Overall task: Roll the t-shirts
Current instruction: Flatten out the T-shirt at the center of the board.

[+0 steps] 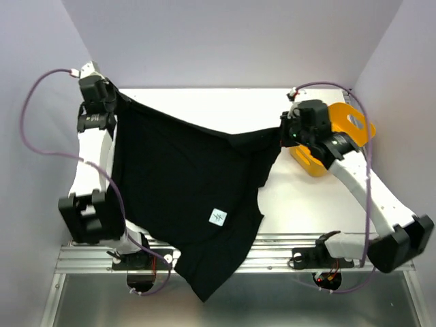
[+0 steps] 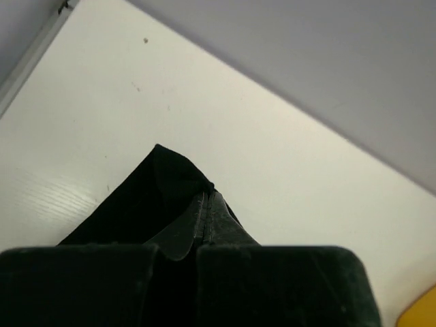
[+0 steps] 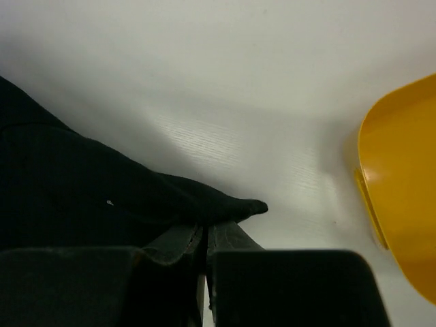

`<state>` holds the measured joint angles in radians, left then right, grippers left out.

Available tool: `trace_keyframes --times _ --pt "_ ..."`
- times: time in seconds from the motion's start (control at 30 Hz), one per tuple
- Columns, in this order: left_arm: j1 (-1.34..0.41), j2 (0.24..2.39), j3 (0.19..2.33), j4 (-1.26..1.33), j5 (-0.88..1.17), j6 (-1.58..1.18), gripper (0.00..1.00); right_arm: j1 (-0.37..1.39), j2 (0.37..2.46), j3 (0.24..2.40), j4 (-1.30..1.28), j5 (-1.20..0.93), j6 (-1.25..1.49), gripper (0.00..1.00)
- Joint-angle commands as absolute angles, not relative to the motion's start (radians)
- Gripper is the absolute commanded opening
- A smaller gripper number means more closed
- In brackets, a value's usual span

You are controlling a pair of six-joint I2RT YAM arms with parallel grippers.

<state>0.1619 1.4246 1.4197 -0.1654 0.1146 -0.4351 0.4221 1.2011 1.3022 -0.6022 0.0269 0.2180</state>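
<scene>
progress: nothing rolled | t-shirt (image 1: 184, 184): held stretched left of tub (image 1: 349, 128), not laid flat | left claw (image 2: 206, 211): pinching one corner | right claw (image 3: 206, 235): pinching another

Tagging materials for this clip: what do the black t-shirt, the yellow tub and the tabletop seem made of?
T-shirt: soft matte fabric, probably cotton; it drapes and sags in folds. Yellow tub: smooth, slightly glossy moulded plastic, by its even sheen. Tabletop: white board with faint wood-grain lines, likely laminate.

White arms (image 1: 92, 163), black joints (image 1: 83, 216), purple cables (image 1: 25, 116)
</scene>
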Motion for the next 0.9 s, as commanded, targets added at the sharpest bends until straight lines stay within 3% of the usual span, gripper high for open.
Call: trace_keyframes --times 0.0,0.2,0.53,0.87 --pt "0.16 1.581 1.442 -0.008 0.115 -0.391 0.0 0.397 1.323 1.284 -0.419 0.132 0.193 0.01" --pt "0.138 1.848 1.587 0.023 0.101 -0.376 0.0 0.299 1.581 1.314 -0.29 0.057 0.219 0.01" --pt "0.101 2.077 1.824 -0.031 0.078 -0.347 0.0 0.279 1.689 1.387 -0.291 0.081 0.21 0.01" --pt "0.08 2.338 2.25 -0.17 0.064 -0.308 0.0 0.229 1.799 1.52 -0.284 0.083 0.199 0.01"
